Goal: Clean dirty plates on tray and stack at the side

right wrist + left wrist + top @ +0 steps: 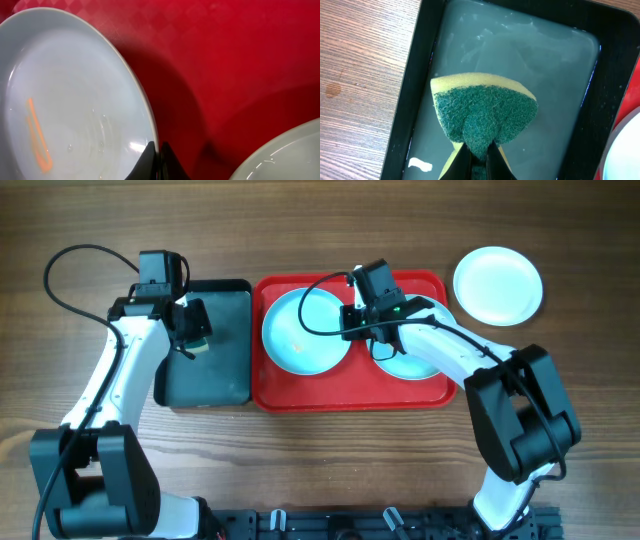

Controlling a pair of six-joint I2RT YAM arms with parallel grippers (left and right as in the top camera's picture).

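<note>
the left end effector (479,157) is clamped tight on a sponge (485,112), pinching it across its middle. the sponge shows its green side, with yellow at the rim. it hangs over a black tray (615,50) that has a thin pool of cloudy water (520,55) in it. i cannot tell if the sponge touches the water.

the right end effector (159,155) has its two fingers squeezed together on the rim of a blue plate (75,90), at the plate's right edge. this blue plate has an orange mark (37,135) inside it and looks wet. it lies in the left half of the red tray (225,60).

a second blue plate (287,152) lies in the right half of the red tray, partly under the right arm. the two blue plates are near but not touching. the black tray sits just beside the red tray, on its left.

farther off, a white plate (498,285) sits alone on the bench (100,220), outside the red tray, by its far right corner.
</note>
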